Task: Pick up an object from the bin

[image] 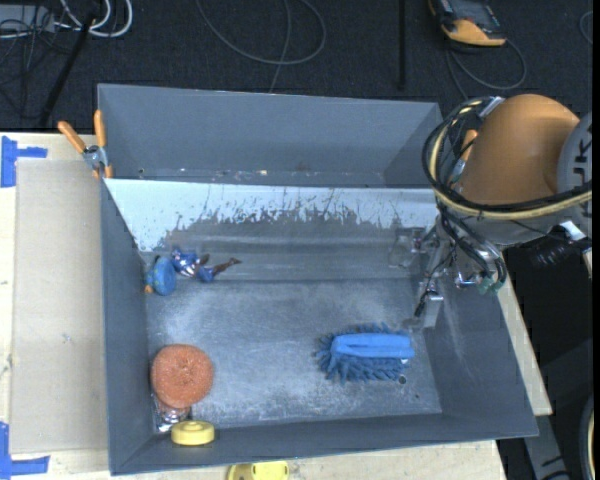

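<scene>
Blue brush [368,353], a flat blue handle on a bed of darker blue bristles, lies lengthwise on the floor of the grey bin [270,328], in its right part and toward the near wall. The gripper [427,305] hangs just above and to the right of the brush's right end, close to it; whether it touches the brush cannot be told. Whether the gripper is spread or clenched cannot be made out either, and nothing can be seen in its grasp. Above it, the wrist carries looped cables and a rounded orange cover [515,158] that sits over the bin's far right corner. Well away, near the left front corner, lies a round rust-orange scouring pad [182,370]. Just below it, touching the near wall, is a small yellow disc-like thing [192,432]. Farther back on the left, near the foot of the sloping wall, rests a small blue toy-like thing [164,277] with dark bits beside it.
</scene>
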{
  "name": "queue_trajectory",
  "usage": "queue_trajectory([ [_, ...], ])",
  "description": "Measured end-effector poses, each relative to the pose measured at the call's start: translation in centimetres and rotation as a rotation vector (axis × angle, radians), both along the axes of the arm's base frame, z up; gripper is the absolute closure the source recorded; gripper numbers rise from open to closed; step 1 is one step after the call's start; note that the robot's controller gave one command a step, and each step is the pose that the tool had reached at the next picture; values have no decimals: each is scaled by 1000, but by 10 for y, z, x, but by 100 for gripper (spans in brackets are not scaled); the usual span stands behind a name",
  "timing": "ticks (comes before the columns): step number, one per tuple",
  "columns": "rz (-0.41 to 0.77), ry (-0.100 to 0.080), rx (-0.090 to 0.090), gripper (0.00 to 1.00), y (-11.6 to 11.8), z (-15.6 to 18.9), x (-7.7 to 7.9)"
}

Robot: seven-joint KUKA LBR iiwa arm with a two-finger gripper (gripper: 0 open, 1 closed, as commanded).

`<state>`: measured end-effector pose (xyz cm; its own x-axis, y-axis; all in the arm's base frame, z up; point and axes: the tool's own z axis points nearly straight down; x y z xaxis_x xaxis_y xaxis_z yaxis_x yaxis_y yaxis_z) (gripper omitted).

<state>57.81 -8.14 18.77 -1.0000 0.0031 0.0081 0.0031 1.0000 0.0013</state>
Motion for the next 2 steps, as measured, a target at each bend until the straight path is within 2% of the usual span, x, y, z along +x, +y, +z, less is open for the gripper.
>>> queue_trajectory([
  [1,2,-8,-1,0,0,5,2],
  [2,57,-14,-1,0,10,-47,-3],
])
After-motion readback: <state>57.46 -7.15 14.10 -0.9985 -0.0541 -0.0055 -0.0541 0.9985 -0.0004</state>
